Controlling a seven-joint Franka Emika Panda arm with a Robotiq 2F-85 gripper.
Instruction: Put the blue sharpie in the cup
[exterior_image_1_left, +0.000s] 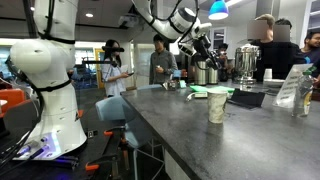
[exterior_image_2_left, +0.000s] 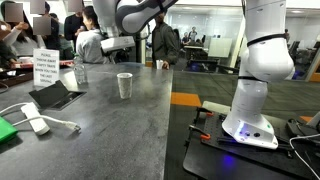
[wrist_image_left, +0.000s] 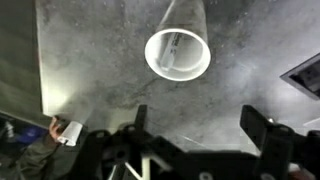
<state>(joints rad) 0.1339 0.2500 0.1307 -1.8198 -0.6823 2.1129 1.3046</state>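
The cream cup (exterior_image_1_left: 217, 105) stands upright on the grey table in both exterior views (exterior_image_2_left: 124, 85). In the wrist view I look down into the cup (wrist_image_left: 177, 52). A slim pen-like object (wrist_image_left: 181, 42), apparently the blue sharpie, leans inside it; its colour is unclear. My gripper (wrist_image_left: 196, 125) hangs above the table roughly over the cup, with fingers wide apart and nothing between them. In an exterior view the gripper (exterior_image_1_left: 201, 47) is high above the cup.
Steel urns (exterior_image_1_left: 240, 62) and several people stand at the table's far end. A dark socket box lid (exterior_image_2_left: 55, 95), a sign (exterior_image_2_left: 45, 68), a water bottle (exterior_image_2_left: 80, 72) and a white cable (exterior_image_2_left: 38, 123) lie near the cup. The table edge (exterior_image_2_left: 165, 120) runs beside the robot base (exterior_image_2_left: 250, 125).
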